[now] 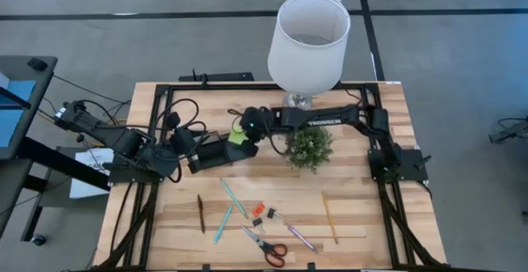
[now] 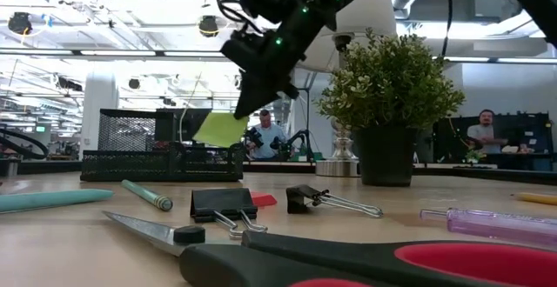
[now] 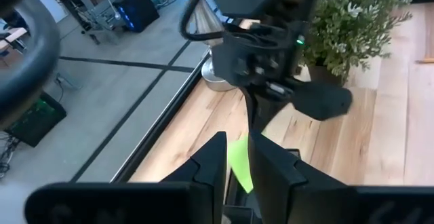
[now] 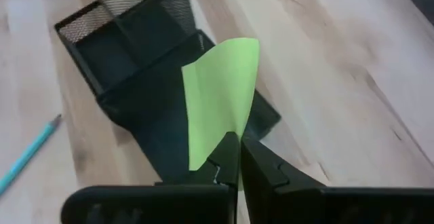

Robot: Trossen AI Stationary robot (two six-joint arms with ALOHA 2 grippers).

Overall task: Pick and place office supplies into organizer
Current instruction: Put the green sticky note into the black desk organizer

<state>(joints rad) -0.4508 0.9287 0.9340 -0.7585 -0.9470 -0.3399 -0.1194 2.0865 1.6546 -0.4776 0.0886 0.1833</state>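
My right claw (image 4: 237,157) is pinching a lime-green sticky note (image 4: 220,102) by one edge, fingers clamped tight on it, and I'm hovering it in the air right over the black mesh organizer (image 4: 129,54). From table level the note (image 2: 219,129) is dangling off my right claw (image 2: 246,109) just above the organizer's low tray (image 2: 161,161), not touching it as far as I can see. Looking down from overhead, my right claw (image 1: 241,132) is reaching across the table past the little potted plant (image 1: 309,147) and the white lamp (image 1: 308,41).

My left claw (image 3: 236,157) is held in the air well above the organizer's height, off to its left, fingers only a little apart, with the green note showing in the gap between them; I can't tell if it's actually gripping anything.

Everything else is lying on the wooden table (image 1: 363,198) near the front edge: brown pen (image 1: 200,213), two teal pens (image 1: 233,196), orange and black clips (image 1: 262,214), red-handled scissors (image 1: 266,245), pink pen (image 1: 301,237) and yellow pencil (image 1: 329,217).
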